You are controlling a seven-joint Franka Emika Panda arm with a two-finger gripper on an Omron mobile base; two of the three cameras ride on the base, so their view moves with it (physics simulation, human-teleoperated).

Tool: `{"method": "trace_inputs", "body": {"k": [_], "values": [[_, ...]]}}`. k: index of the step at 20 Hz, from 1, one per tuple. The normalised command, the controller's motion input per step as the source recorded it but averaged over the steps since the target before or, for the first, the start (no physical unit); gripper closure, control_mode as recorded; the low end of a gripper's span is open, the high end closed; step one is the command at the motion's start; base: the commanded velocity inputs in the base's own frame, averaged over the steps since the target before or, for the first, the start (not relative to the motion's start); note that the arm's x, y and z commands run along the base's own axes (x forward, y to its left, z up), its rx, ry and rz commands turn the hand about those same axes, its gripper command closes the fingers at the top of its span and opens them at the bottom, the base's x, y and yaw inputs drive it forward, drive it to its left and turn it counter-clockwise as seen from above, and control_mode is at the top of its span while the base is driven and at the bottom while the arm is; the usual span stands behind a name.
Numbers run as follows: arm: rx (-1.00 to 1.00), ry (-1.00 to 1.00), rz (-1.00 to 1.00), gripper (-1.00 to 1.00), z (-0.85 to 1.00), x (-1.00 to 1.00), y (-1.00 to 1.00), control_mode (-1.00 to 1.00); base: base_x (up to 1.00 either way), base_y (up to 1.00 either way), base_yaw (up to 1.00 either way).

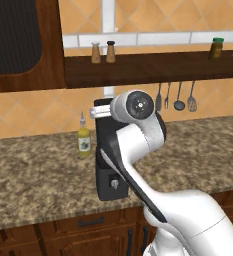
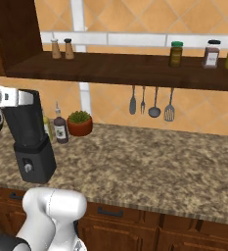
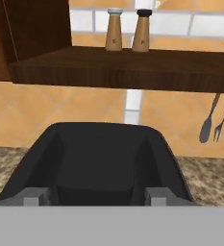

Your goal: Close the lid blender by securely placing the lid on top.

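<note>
Item: blender (image 2: 32, 142), black, on granite counter (image 2: 149, 162); gripper (image 3: 92, 196) level with its rim, fingers straddling the black lid (image 3: 101, 163). Placing step. Grip apparently clenched on lid; next, press down, release.

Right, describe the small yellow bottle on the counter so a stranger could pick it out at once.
Start at the granite counter under the dark wooden shelf and find the tall black blender near its front edge. Just left of it in the left base view, back by the tiled wall, stands the yellow oil bottle. Its pale yellow body and thin pour spout set it apart from the darker bottle nearby.
</note>
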Motion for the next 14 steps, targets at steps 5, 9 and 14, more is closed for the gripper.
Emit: {"method": "trace_inputs", "body": {"k": [5,9,14], "values": [[0.0,-0.17,0.03,-1.0,0.0,-0.25,-0.03,-1.0,0.0,0.0,0.0],[0.0,-0.23,0.04,-1.0,0.0,-0.44,-0.07,-1.0,0.0,0.0,0.0],[0.0,-0.23,0.02,-1.0,0.0,-0.37,-0.04,-1.0,0.0,0.0,0.0]]}}
